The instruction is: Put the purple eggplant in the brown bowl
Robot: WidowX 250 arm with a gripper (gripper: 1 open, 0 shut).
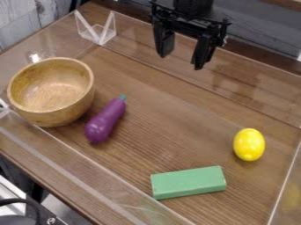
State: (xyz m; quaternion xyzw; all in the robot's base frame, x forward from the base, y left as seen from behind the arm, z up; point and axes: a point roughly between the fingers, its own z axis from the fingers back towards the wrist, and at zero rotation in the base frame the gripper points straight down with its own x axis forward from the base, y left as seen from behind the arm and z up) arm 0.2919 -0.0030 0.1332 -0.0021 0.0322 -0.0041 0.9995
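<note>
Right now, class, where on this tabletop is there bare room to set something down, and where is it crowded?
Bare wood lies between the purple eggplant and the yellow lemon, running up toward the arm and down toward the green block. It is most crowded at left, where the eggplant lies close beside the brown bowl.

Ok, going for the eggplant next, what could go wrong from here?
The purple eggplant lies close beside the brown bowl, so a descending finger could bump the bowl's rim. Its rounded, glossy body might roll or slip as the open hand closes.
</note>
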